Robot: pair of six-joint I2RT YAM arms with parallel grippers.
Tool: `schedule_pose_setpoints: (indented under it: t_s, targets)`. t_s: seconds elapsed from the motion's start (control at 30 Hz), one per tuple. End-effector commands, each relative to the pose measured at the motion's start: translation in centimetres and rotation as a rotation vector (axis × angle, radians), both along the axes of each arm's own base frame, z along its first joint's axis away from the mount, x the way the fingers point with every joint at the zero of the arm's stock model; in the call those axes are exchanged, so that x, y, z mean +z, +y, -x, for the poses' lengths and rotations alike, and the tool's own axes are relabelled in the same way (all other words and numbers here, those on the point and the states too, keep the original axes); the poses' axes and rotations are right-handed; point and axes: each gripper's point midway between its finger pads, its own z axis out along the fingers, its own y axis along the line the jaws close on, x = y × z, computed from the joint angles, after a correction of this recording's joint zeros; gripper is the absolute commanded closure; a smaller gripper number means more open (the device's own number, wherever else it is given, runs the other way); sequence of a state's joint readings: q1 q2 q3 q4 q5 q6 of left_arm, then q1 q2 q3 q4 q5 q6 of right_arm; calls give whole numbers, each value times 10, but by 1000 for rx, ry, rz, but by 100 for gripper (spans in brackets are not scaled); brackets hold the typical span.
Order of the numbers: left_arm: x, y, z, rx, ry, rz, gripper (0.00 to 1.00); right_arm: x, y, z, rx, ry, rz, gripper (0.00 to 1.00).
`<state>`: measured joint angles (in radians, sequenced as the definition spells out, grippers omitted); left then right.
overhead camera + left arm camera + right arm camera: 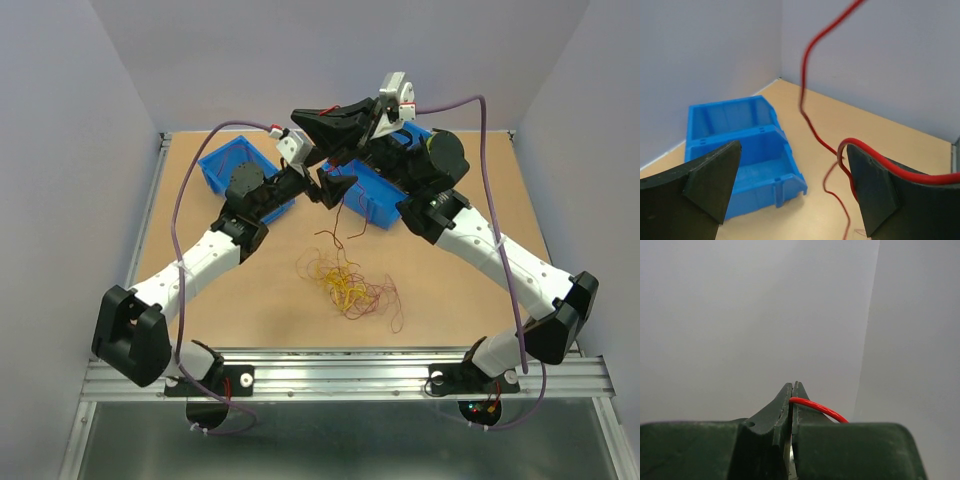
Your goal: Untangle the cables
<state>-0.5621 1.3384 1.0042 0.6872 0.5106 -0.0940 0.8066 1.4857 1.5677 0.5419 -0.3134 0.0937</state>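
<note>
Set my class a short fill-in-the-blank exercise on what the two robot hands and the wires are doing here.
1. The wire pinched in the right hand is coloured ____.
2. The left hand has its jaws ____.
3. The tangle of cables lies on the ____.
4. The bin beyond the left hand is coloured ____.
Missing words: red; open; table; blue.

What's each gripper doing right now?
Left gripper: open, red cable draped over one finger, not clamped.
Right gripper: shut on the red cable.
</note>
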Motion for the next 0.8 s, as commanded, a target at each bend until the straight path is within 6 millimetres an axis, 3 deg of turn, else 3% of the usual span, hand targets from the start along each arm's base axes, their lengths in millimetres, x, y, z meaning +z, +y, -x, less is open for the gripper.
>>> schedule_pose_setpoints:
  t_s: [0.0,0.27,0.43,0.53,0.67,0.7,0.77]
  targets:
    - [71,9,-5,64,-157,138,1,16,-3,20,70,-31,-48,100]
    - [80,-7,6,-61,-211,154,2,20,-9,34,120,-21,-66,99]
    - [75,-18,18,-166,-208,145,29,28,-14,42,145,-21,-87,100]
    - [68,-19,15,-163,-203,135,39,35,-17,47,162,-22,-103,99]
    - [58,-22,13,-167,-195,119,66,52,-22,55,184,-40,-133,99]
    - [55,-23,13,-178,-189,113,78,56,-23,55,185,-42,-138,100]
    - [45,-27,13,-200,-171,103,86,64,-26,57,190,-44,-155,99]
